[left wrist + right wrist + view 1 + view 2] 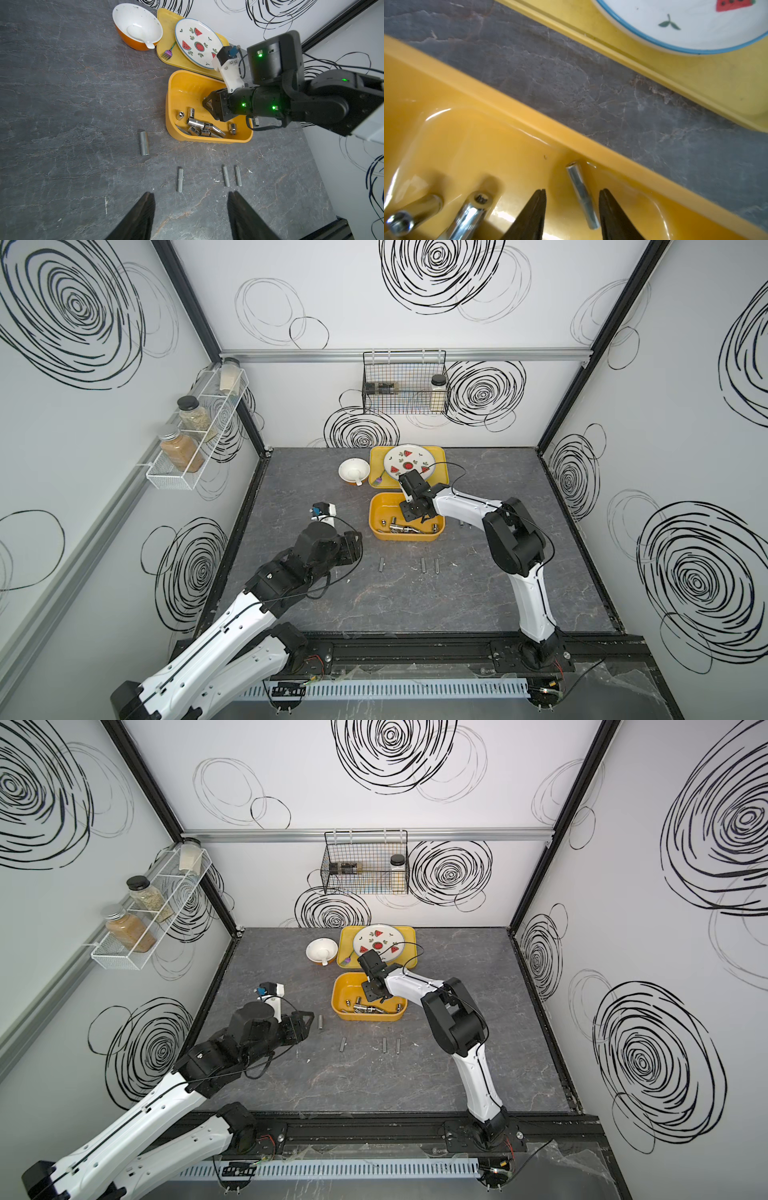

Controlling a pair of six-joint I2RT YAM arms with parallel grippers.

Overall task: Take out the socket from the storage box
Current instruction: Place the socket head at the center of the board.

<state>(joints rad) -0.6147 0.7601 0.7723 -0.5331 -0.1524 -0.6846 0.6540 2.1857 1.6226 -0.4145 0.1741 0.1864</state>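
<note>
Socket (582,195) right where you want it: a slim chrome barrel low in the box (467,145), lying between the jaws of the right gripper (572,190), its far end just ahead of the fingertips and close to the box wall. The jaws stand partly open, one either side of it, and neither looks to be pressing on it, so nothing is held. This piece should be stiff steel, small but dense, polished and round, so I'd expect it to roll or squirt out of a sloppy pinch. The safe hold looks like mid-barrel, square across its length. It sits a little skewed to the jaws and nearer one of them, so that one may nudge it first. Whether it lies flat or leans on the wall, I can't tell. The right arm reaches in over the right-hand rim, wrist bent steeply down, gripper dipped in beside the other sockets (199,126). The left gripper (191,194) hangs wide open and empty over the table (62,104), with loose sockets (180,179) just ahead of it.
</note>
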